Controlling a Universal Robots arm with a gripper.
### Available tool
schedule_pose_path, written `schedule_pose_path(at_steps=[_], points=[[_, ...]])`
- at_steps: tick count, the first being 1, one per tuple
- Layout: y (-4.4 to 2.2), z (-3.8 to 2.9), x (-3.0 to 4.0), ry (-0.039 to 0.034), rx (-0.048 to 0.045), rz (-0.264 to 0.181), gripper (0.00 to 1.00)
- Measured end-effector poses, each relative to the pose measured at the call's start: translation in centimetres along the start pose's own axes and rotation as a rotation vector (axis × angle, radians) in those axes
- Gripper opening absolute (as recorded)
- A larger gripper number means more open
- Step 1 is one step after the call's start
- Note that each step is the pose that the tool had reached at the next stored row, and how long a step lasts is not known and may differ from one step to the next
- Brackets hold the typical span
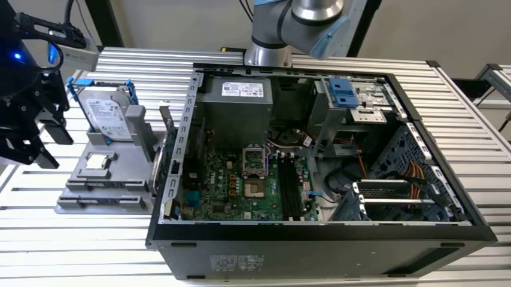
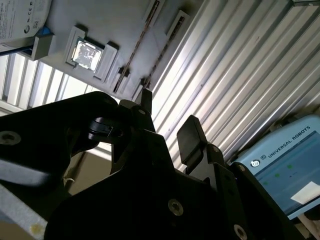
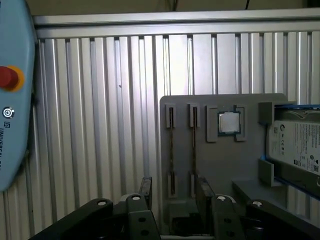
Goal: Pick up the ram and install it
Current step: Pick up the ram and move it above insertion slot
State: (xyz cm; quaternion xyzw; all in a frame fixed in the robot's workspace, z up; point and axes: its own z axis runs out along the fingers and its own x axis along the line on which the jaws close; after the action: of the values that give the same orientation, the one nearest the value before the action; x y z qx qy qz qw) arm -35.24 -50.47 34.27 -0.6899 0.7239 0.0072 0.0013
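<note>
Gripper: jaws set apart, with a clear gap between the two black fingers and nothing held. This is seen in both wrist views. It hangs over the ribbed metal table and no contact with anything is made out.

The ram is stood on its long edge in a narrow slot of the grey holder, out past the fingertips and below them, apart from both. A second stick is lodged in the neighbouring slot, just beside the first. Only thin upper edges are presented, so chips and colour cannot be told. A processor chip and a hard drive are seated on the same holder, on the far side of the second stick from the ram.

In the exterior view, the open computer case with its long black slots lies well apart from the gripper. Pick-up is judged not yet made.

Handling, as judged:
- The ram is taken to be light, stiff and thin, and easily damaged if bent or twisted.
- Hold is best taken across the thickness, on the two flat faces near mid-length — not at the ends.
- The contact edge, down in the slot, is best left untouched.
- The neighbouring stick stands close, so little room is left for a finger between the two.
</note>
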Motion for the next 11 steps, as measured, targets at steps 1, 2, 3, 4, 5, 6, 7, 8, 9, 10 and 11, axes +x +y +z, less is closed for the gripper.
schedule_pose_path(at_steps=[1,2,3,4,5,6,7,8,9,10,11], points=[[0.0,0.04,0.0,0.0001,-0.0001,0.0,1.0],[0.0,0.08,0.0,0.0001,-0.0001,0.0,1.0],[0.0,0.13,-0.01,0.0,0.0,0.0,1.0],[0.0,0.18,-0.01,0.0,0.0,0.0,1.0],[0.0,0.22,-0.01,0.0,0.0,0.0,1.0],[0.0,0.27,-0.01,0.0,0.0,0.0,1.0],[0.0,0.31,-0.01,0.0,0.0,0.0,1.0],[0.0,0.35,-0.01,0.0,0.0,0.0,1.0],[0.0,0.4,-0.01,0.0,0.0,0.0,1.0],[0.0,0.44,-0.01,0.0,0.0,0.0,1.0],[0.0,0.48,-0.01,0.0,0.0,0.0,1.0]])
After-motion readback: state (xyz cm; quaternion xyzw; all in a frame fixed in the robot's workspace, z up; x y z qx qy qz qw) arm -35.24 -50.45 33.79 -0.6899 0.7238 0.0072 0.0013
